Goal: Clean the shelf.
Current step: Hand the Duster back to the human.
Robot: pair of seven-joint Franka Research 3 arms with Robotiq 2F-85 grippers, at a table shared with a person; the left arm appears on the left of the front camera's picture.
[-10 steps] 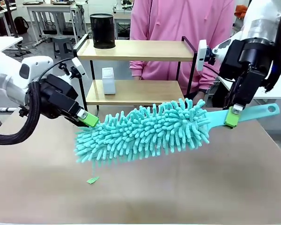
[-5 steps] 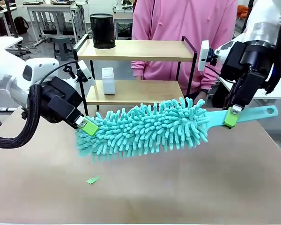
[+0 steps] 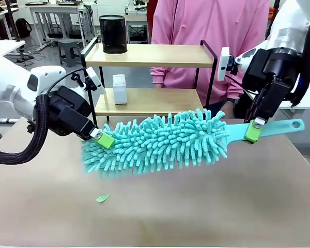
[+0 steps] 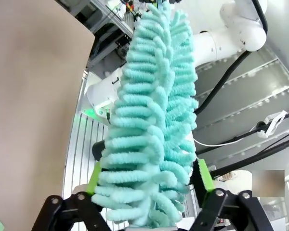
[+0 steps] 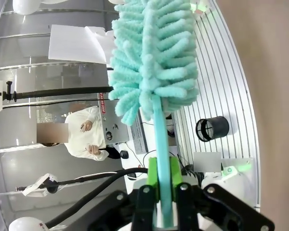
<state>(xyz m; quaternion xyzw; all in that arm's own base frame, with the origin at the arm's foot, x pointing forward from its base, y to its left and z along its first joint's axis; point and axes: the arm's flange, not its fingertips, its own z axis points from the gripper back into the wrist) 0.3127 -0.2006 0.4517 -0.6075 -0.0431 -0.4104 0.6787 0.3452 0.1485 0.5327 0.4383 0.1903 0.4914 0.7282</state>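
Note:
A teal fluffy duster (image 3: pixel 160 142) hangs level over the brown table, in front of the shelf (image 3: pixel 144 55). My right gripper (image 3: pixel 253 132) is shut on its flat teal handle (image 3: pixel 279 126); the right wrist view shows the green pads (image 5: pixel 151 178) clamped on that handle (image 5: pixel 159 125). My left gripper (image 3: pixel 104 139) is at the duster's free tip. In the left wrist view its fingers (image 4: pixel 204 175) stand wide apart on either side of the fluffy head (image 4: pixel 149 125), pads against the fluff. The shelf stands behind, with two wooden boards in a black frame.
A black mesh cup (image 3: pixel 113 33) stands on the shelf's top board and a small white box (image 3: pixel 119 89) on the lower one. A person in a pink top (image 3: pixel 206 31) stands behind the shelf. A small green scrap (image 3: pixel 102 198) lies on the table.
My left gripper has slid right onto the duster's tip, its fingers now straddling the fluff. The duster has sunk slightly and turned more level. The right grip on the handle is unchanged.

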